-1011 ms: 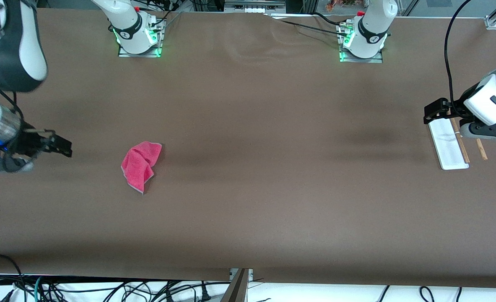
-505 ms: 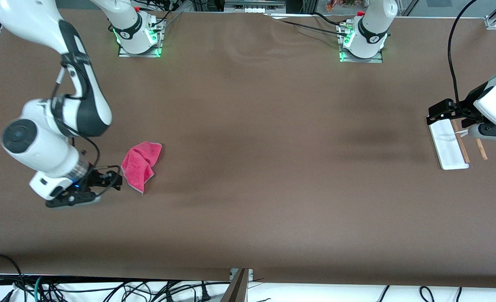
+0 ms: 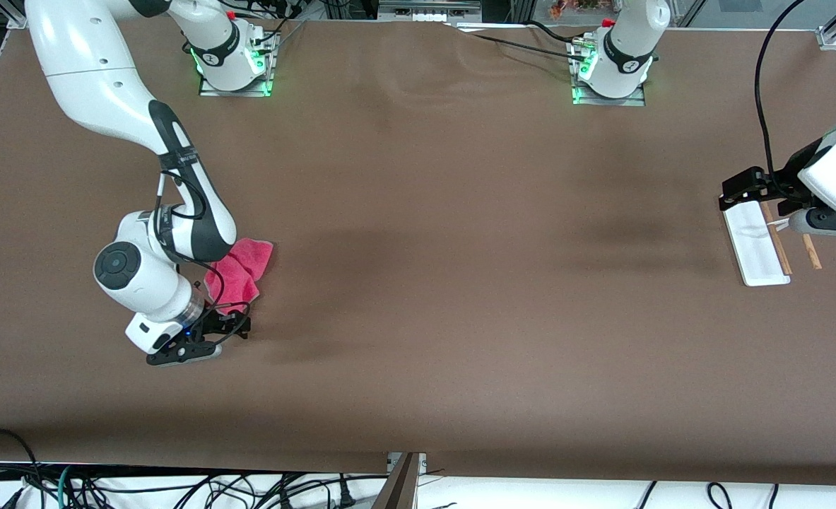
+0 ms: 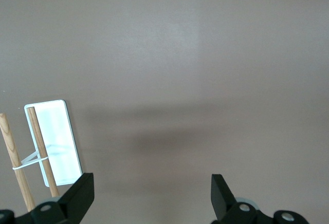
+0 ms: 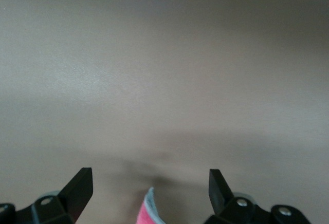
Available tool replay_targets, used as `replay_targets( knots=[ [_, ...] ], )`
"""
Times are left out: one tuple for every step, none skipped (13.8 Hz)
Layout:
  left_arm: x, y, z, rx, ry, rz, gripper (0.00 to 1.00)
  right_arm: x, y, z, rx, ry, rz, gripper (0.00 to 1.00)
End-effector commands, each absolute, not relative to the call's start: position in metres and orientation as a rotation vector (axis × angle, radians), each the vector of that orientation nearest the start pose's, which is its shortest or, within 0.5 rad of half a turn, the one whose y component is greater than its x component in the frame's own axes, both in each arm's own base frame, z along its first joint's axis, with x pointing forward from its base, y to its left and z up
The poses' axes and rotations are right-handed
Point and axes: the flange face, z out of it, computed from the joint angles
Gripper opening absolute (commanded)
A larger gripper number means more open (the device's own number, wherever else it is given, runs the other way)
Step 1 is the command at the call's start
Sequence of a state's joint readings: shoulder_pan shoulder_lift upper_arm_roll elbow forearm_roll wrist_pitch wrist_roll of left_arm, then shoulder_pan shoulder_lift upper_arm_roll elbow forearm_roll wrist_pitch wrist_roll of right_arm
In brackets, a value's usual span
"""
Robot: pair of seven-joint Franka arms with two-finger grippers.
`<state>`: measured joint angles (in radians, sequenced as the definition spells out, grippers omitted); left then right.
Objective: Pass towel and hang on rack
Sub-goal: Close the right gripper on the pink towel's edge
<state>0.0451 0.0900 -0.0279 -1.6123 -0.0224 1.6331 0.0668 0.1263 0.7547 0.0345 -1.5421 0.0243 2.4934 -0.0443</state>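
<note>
The pink-red towel [image 3: 246,263] lies crumpled on the brown table toward the right arm's end. My right gripper [image 3: 239,324] is open, low at the towel's corner nearest the front camera; that grey-edged corner [image 5: 150,209] pokes up between the open fingers in the right wrist view. The rack's white base plate [image 3: 755,242] lies at the left arm's end with two wooden dowel rods [image 3: 776,240] beside it. My left gripper [image 3: 737,189] is open, hovering over the end of the plate toward the robot bases. The left wrist view shows the plate [image 4: 55,141] and rods [image 4: 42,149].
The brown table cover [image 3: 460,283] is bare between the towel and the rack. A thin white band [image 4: 28,161] links the two rods. The table's edge nearest the front camera has cables below it [image 3: 177,488].
My right arm swung in from the table's end and came down at the towel's near corner. My left gripper held still over the rack plate.
</note>
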Motion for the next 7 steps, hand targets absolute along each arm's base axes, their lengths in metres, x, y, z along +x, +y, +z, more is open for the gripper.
replay_targets(
  knots=[
    [0.587, 0.011, 0.564, -3.171, 0.116, 0.094, 1.00, 0.719, 0.116, 0.216, -3.033, -0.248, -0.294, 1.00],
    [0.587, 0.011, 0.564, -3.171, 0.116, 0.092, 1.00, 0.718, 0.116, 0.214, -3.033, -0.249, -0.282, 1.00],
    [0.588, 0.011, 0.562, -3.171, 0.118, 0.097, 1.00, 0.715, 0.117, 0.205, -3.035, -0.250, -0.261, 1.00],
    [0.589, 0.011, 0.560, -3.171, 0.118, 0.102, 1.00, 0.714, 0.120, 0.200, -3.031, -0.250, -0.250, 1.00],
    [0.589, 0.008, 0.560, -3.171, 0.111, 0.102, 1.00, 0.712, 0.125, 0.194, -3.026, -0.257, -0.237, 1.00],
    [0.590, 0.002, 0.560, -3.169, 0.130, 0.097, 1.00, 0.712, 0.125, 0.193, -3.024, -0.254, -0.237, 1.00],
    [0.593, -0.001, 0.564, -3.153, 0.146, 0.081, 1.00, 0.710, 0.127, 0.190, -3.020, -0.256, -0.227, 1.00]
  ],
)
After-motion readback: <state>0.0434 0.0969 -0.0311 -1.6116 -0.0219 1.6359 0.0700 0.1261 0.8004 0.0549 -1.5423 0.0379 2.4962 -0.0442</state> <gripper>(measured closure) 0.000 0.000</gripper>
